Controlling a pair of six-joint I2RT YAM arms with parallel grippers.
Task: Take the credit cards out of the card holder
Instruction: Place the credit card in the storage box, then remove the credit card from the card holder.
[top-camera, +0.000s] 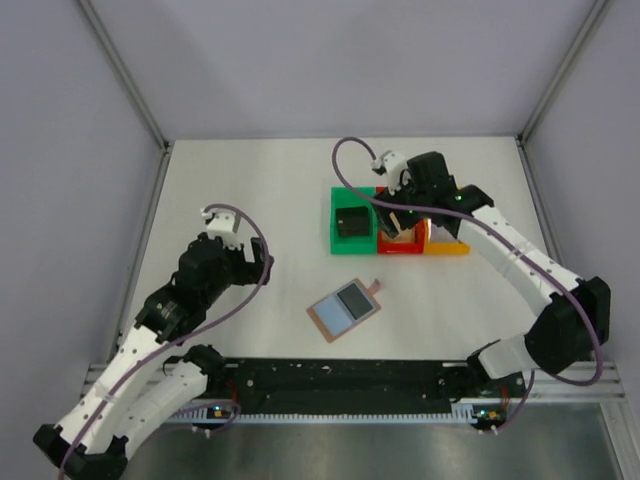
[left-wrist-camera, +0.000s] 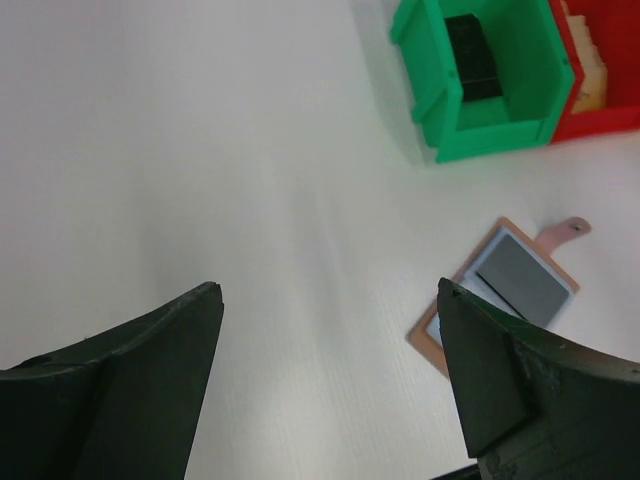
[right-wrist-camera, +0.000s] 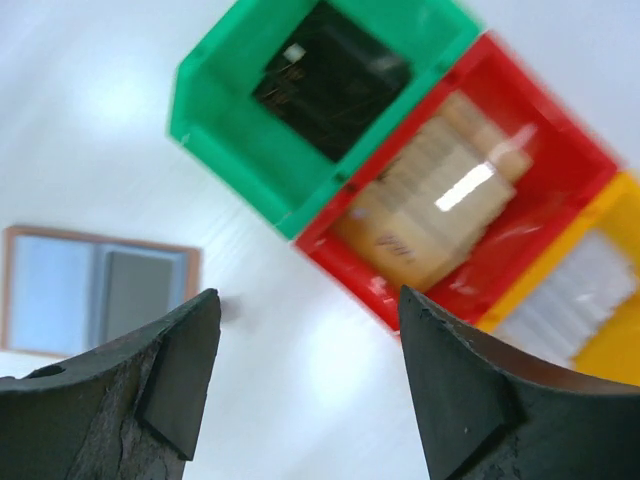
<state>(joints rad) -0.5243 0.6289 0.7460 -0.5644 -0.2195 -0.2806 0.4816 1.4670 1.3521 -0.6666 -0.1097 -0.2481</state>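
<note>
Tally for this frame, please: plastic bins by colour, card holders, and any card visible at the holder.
Green bin: 1
Red bin: 1
Yellow bin: 1
Card holder, lying open on the table: 1
Dark card on the holder's inner face: 1
Total: 5

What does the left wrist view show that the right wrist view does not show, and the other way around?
Only the left wrist view: the left gripper, open with nothing between its fingers, and the small brown tab of the card holder.
Only the right wrist view: the right gripper, also open and not holding anything, and the yellow bin.
Both: the green bin with a black object inside, the red bin, and the open card holder with a dark card on its blue-grey face.
</note>
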